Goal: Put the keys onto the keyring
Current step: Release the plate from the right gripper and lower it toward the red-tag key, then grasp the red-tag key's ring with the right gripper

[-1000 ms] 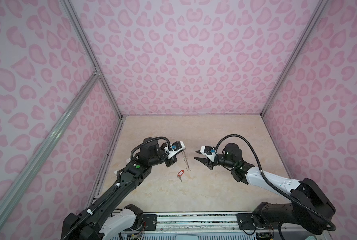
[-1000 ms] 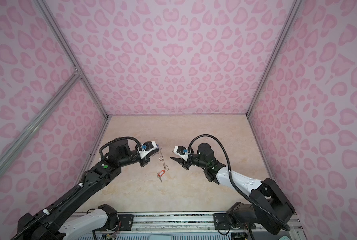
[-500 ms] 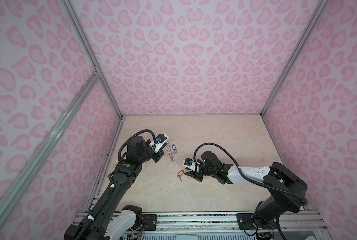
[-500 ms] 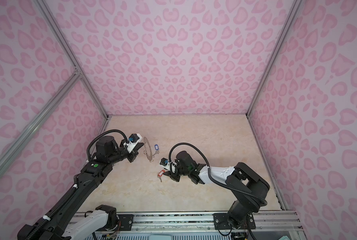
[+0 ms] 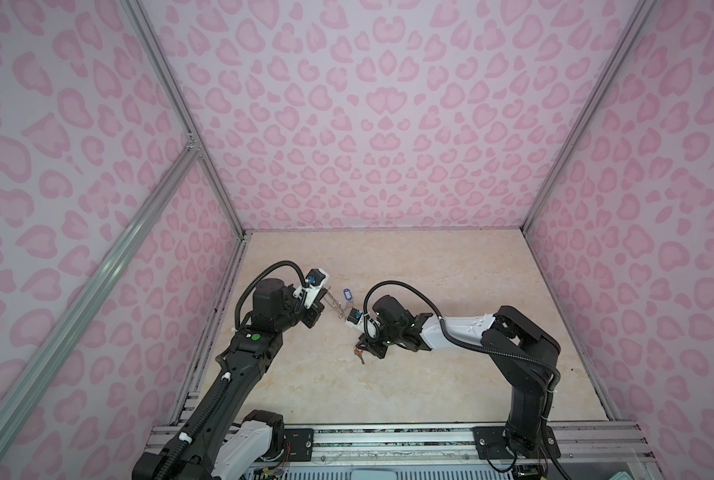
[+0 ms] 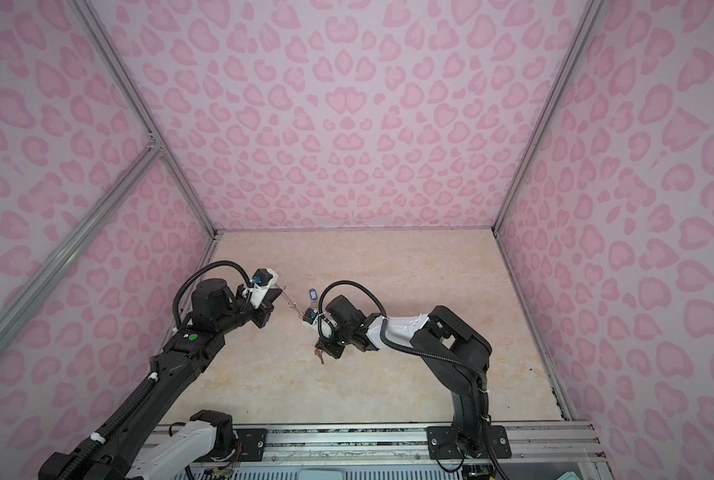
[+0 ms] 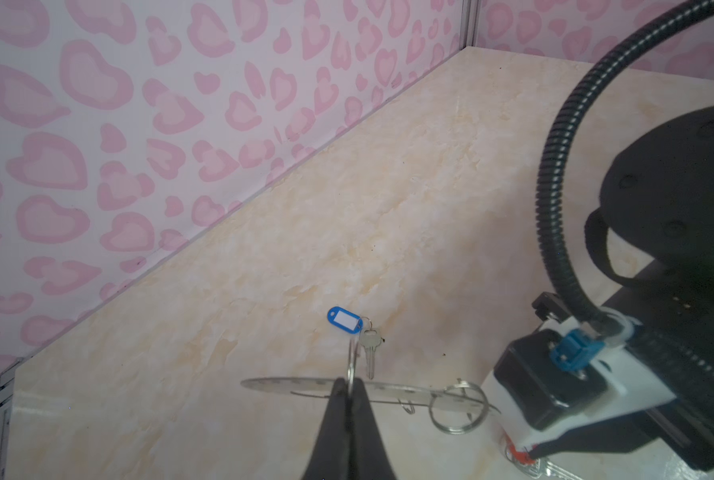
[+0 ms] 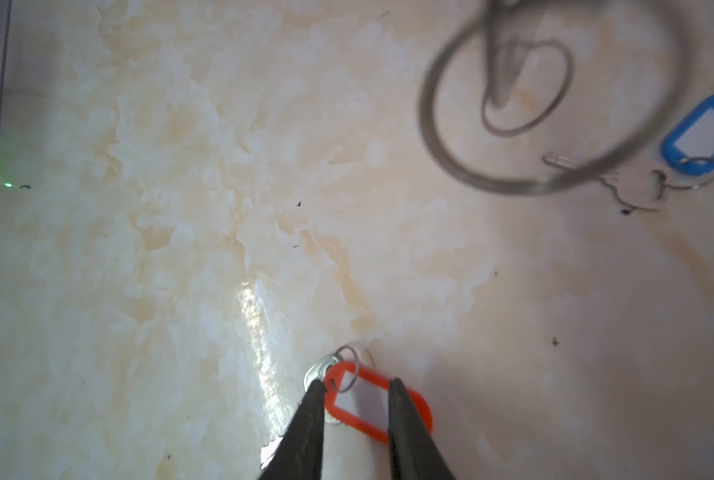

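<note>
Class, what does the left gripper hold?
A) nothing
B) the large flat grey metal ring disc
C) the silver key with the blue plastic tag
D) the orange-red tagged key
B: the left gripper is shut on the rim of the large flat grey metal ring disc.

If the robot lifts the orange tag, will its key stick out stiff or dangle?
Probably dangle: the key joins the orange tag only by a thin ring. The tag looks like smooth plastic, so it might slip or twist.

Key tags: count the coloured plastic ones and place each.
2. The blue tag lies on the table beside its key, near the keyring; the orange-red tag lies under the right pincer's spread tips. None seems hidden.
</note>
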